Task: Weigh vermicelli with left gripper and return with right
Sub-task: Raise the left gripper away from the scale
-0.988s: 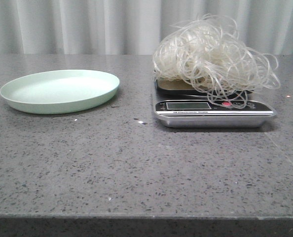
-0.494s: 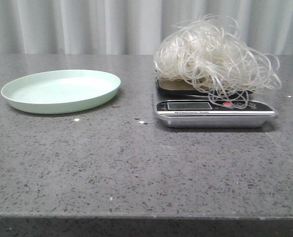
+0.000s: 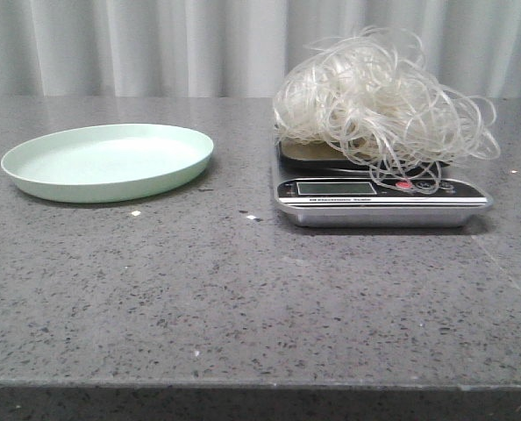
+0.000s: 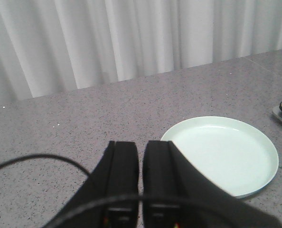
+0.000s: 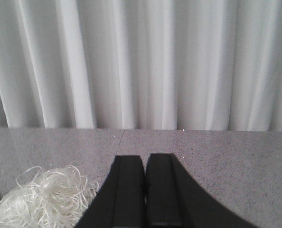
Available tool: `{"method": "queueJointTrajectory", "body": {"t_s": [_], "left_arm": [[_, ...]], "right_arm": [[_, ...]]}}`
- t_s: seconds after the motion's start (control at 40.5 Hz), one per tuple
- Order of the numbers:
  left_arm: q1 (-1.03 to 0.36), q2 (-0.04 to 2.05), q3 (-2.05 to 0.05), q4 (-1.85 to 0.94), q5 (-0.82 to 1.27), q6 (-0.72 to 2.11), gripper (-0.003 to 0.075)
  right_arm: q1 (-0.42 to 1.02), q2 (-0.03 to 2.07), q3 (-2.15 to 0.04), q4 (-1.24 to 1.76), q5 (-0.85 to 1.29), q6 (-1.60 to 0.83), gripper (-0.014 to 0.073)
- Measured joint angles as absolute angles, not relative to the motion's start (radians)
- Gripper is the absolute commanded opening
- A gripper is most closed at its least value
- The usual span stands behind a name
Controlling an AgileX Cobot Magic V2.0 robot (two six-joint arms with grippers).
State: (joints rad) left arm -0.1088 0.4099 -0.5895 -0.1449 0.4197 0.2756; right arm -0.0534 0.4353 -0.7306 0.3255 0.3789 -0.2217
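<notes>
On the grey surface, the front view shows a plate at 9 o'clock and the vermicelli piled on a scale at 3 o'clock; neither arm appears there. Only the wrist views show them: the left fingers pressed together, empty, near the plate; the right fingers likewise closed and empty, the vermicelli apart beside them.

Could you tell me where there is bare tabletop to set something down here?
The widest bare stretch is the table in front of the plate and the scale, to the near edge. A narrower gap lies between them. The scale is crowded: the vermicelli covers its platform and overhangs it.
</notes>
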Motion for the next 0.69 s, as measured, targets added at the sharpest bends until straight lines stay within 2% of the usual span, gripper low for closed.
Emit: {"method": "queueJointTrajectory", "body": {"t_s": [0.296,0.42,0.544,0.692], "left_arm": [[-0.109,0.41,-0.583,-0.145,0.417,0.274,0.0145],[-0.109,0.41,-0.583,-0.145,0.417,0.274,0.0145],[-0.109,0.41,-0.583,-0.145,0.417,0.274,0.0145],[-0.109,0.41,-0.583,-0.145,0.417,0.274,0.0145]], "right_arm": [[0.152,0.778,-1.054,0.323,0.502,-0.392,0.0176],[0.254,0.92,-1.119,0.323,0.538,-0.402,0.0321],[0.336,1.048,-1.147,0.323,0.557,-0.404,0.0505],[0.393,1.187,-1.162,0.323,0.558,-0.406,0.061]]}}
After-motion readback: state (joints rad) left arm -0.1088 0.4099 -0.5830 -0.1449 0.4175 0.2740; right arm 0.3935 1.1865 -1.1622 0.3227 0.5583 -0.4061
